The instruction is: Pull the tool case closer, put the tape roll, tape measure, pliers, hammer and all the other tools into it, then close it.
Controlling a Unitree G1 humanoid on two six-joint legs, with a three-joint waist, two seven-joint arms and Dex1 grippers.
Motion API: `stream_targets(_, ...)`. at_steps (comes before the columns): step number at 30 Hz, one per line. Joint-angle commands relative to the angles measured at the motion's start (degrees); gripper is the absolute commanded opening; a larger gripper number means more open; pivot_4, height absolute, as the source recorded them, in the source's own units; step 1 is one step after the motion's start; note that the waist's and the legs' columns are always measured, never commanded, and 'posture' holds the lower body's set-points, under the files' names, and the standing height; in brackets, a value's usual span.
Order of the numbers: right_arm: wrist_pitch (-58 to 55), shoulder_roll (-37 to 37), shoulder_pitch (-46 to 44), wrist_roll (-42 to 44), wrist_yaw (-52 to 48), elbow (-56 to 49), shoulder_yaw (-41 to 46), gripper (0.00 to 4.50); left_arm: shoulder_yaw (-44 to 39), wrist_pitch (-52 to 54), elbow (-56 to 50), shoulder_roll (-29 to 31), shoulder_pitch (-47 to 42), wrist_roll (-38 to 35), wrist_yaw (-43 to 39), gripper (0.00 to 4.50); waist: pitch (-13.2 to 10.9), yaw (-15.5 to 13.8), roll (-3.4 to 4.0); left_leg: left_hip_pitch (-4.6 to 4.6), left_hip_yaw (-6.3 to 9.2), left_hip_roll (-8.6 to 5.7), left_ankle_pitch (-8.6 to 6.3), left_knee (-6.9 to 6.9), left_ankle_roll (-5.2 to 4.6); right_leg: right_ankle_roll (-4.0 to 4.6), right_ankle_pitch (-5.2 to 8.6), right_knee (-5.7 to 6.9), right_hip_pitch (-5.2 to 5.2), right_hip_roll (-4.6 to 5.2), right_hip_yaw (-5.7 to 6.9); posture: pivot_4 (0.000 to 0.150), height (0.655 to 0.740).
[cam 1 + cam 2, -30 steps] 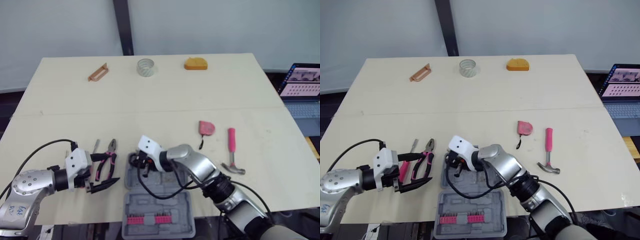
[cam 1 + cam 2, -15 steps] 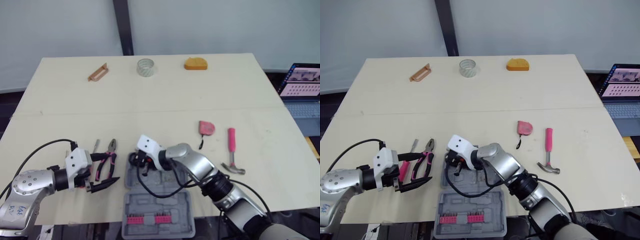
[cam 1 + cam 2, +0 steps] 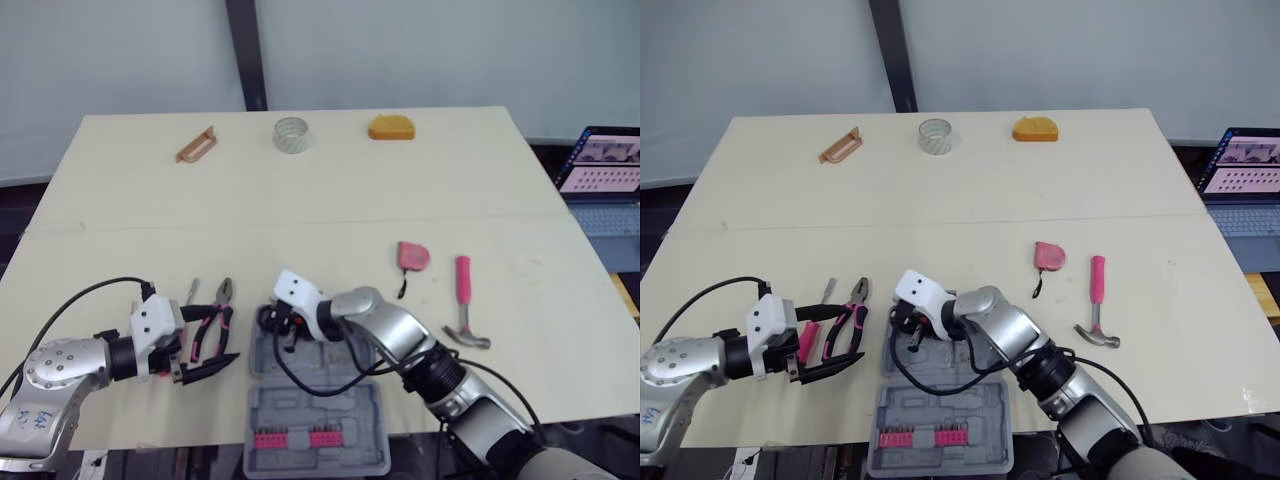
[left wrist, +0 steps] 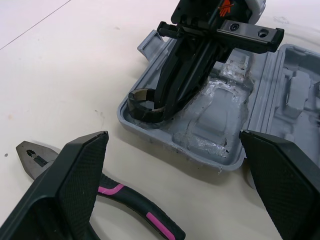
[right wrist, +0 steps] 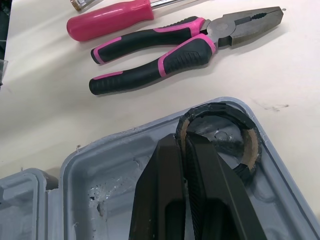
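The grey tool case [image 3: 315,420] lies open at the table's near edge. My right gripper [image 5: 184,145] is shut on the wall of a black tape roll [image 5: 235,125], which rests in the case's far left corner [image 4: 142,107]. Pink-and-black pliers [image 3: 215,325] and a pink screwdriver [image 3: 188,310] lie left of the case. My left gripper [image 4: 175,170] hangs open just above the pliers' handles, with nothing between its fingers [image 4: 75,175]. A pink tape measure [image 3: 412,255] and a pink-handled hammer [image 3: 464,305] lie to the right of the case.
At the far edge sit a clear tape roll [image 3: 291,133], an orange object [image 3: 390,128] and a brown handle-shaped piece [image 3: 196,145]. A laptop [image 3: 600,165] stands beyond the right edge. A short row of pink bits sits in the case's near half [image 3: 290,438].
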State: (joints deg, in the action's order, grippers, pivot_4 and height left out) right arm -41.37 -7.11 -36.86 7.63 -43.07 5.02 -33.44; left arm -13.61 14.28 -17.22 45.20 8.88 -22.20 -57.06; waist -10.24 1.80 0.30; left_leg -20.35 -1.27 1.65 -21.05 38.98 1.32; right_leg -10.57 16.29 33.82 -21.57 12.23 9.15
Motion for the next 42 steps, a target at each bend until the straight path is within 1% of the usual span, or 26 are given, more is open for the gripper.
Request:
stream_targets(1,0.8,1.0,-0.3,-0.1,-1.0,-0.7,-0.3,0.35,-1.7,-0.3,-0.9,0.8,-0.3,-0.5,0.3,4.50,0.0,0.0,0.00,0.00,0.00,0.00,0.00,0.00,0.00,0.00,0.00,0.00,0.00,0.00,0.00,0.150,0.7400)
stream_targets(3,0.6,1.0,-0.2,0.0,-1.1,-1.1,-0.2,1.08,-1.7,-0.3,-0.8,0.8,-0.3,-0.5,0.3,4.50,0.0,0.0,0.00,0.00,0.00,0.00,0.00,0.00,0.00,0.00,0.00,0.00,0.00,0.00,0.00,0.150,0.7400)
stream_targets(5,0.5,1.0,-0.2,0.1,-1.0,-1.3,-0.1,2.02,-1.7,-0.3,-0.8,0.7,-0.3,-0.5,0.3,4.50,0.0,0.0,0.00,0.00,0.00,0.00,0.00,0.00,0.00,0.00,0.00,0.00,0.00,0.00,0.00,0.150,0.7400)
stream_targets(6,0.3,0.8,-0.1,0.3,-1.2,-1.7,0.0,2.61,-1.7,-0.4,-0.7,0.7,-0.3,-0.4,0.4,4.50,0.0,0.0,0.00,0.00,0.00,0.00,0.00,0.00,0.00,0.00,0.00,0.00,0.00,0.00,0.00,0.150,0.7400)
stream_targets(7,0.1,0.7,-0.1,0.4,-1.3,-2.1,0.1,3.02,-1.7,-0.4,-0.7,0.7,-0.3,-0.4,0.4,4.50,0.0,0.0,0.00,0.00,0.00,0.00,0.00,0.00,0.00,0.00,0.00,0.00,0.00,0.00,0.00,0.150,0.7400)
stream_targets(8,0.1,0.5,-0.1,0.3,-1.4,-2.2,0.1,3.63,-1.7,-0.4,-0.6,0.7,-0.4,-0.4,0.4,4.50,0.0,0.0,0.00,0.00,0.00,0.00,0.00,0.00,0.00,0.00,0.00,0.00,0.00,0.00,0.00,0.150,0.7400)
stream_targets(10,0.2,0.4,0.0,0.2,-1.5,-2.2,0.1,4.46,-1.7,-0.4,-0.6,0.7,-0.4,-0.4,0.5,4.50,0.0,0.0,0.00,0.00,0.00,0.00,0.00,0.00,0.00,0.00,0.00,0.00,0.00,0.00,0.00,0.150,0.7400)
stream_targets(22,-2.5,-2.1,1.0,3.6,-4.3,-8.4,1.9,4.46,-2.0,-0.2,-0.5,0.6,-0.6,-0.9,0.9,4.50,0.0,0.0,0.00,0.00,0.00,0.00,0.00,0.00,0.00,0.00,0.00,0.00,0.00,0.00,0.00,0.150,0.7400)
stream_targets(24,0.4,-1.7,1.2,3.8,-4.1,-7.7,3.0,4.46,-2.1,-0.2,-0.4,0.5,-0.7,-1.0,1.0,4.50,0.0,0.0,0.00,0.00,0.00,0.01,0.00,0.00,0.01,0.00,0.00,0.00,0.00,0.00,0.00,0.150,0.7400)
stream_targets(27,9.9,0.5,1.5,2.9,-2.2,-3.4,5.5,4.46,-2.2,-0.2,-0.2,0.4,-1.1,-1.2,1.3,4.50,0.0,0.0,0.00,0.00,-0.01,0.00,-0.01,0.00,0.01,0.00,0.00,-0.01,0.00,0.00,0.00,0.150,0.7400)
stream_targets(29,15.2,1.2,1.7,1.1,-1.4,0.5,5.7,3.94,-2.3,-0.2,-0.2,0.3,-1.2,-1.2,1.3,4.50,0.0,0.0,0.00,0.01,-0.02,0.00,-0.01,-0.01,0.01,0.00,0.00,-0.01,0.00,-0.01,-0.01,0.150,0.7400)
stream_targets(31,18.7,2.1,2.0,0.5,-1.2,3.6,6.1,3.18,-2.4,-0.1,-0.1,0.3,-1.3,-1.3,1.4,4.50,0.0,0.1,0.00,0.02,-0.02,0.00,-0.01,-0.02,0.01,0.00,0.00,0.00,0.00,-0.01,-0.01,0.150,0.7400)
stream_targets(32,20.1,2.3,2.0,0.1,-1.3,4.8,6.1,2.56,-2.4,-0.1,-0.2,0.3,-1.3,-1.2,1.4,4.50,0.0,0.1,0.00,0.02,-0.02,0.01,-0.01,-0.02,0.01,0.00,0.00,-0.01,0.00,-0.01,-0.01,0.150,0.7400)
stream_targets(35,23.7,2.7,2.3,-1.0,-2.3,7.8,5.2,1.04,-2.7,0.0,-0.4,0.2,-1.2,-1.2,1.4,4.50,0.0,0.1,0.00,0.02,-0.02,0.01,-0.01,-0.03,0.01,0.00,0.00,-0.01,0.00,-0.01,-0.02,0.150,0.7400)
stream_targets(42,27.7,3.9,2.1,-3.0,-2.2,12.7,5.4,1.04,-2.5,0.3,-0.8,0.1,-1.4,-1.1,1.9,4.50,0.0,0.3,0.01,0.03,-0.02,0.03,0.00,-0.03,0.01,0.00,0.00,0.00,0.00,-0.03,-0.02,0.150,0.7400)
